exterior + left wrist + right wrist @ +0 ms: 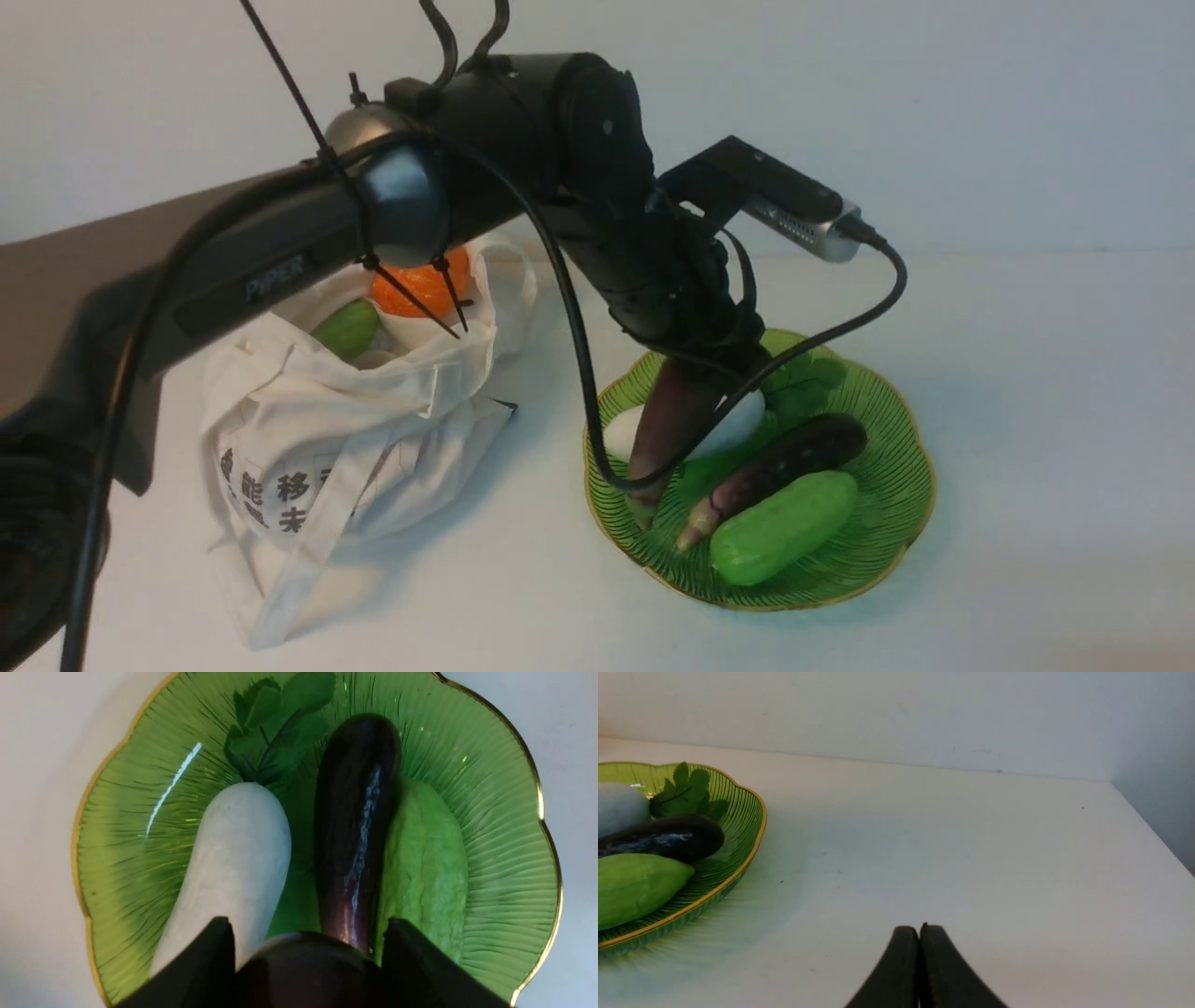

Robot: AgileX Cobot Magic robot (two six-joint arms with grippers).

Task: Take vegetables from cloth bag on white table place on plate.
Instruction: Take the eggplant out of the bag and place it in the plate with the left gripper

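Note:
My left gripper hangs over the green plate, shut on a purple eggplant that points steeply down, its stem end at the plate's near left side. In the left wrist view the gripper has its black fingers on both sides of that eggplant. On the plate lie a white gourd, a second eggplant, a green gourd and a green leaf. The cloth bag lies to the left, with the orange pumpkin and a green gourd in its mouth. My right gripper is shut and empty above the white table, out of the front view.
My left arm crosses above the bag, with cables hanging from it. A wall runs behind the table. In the right wrist view the plate lies off to one side and a side wall closes the corner.

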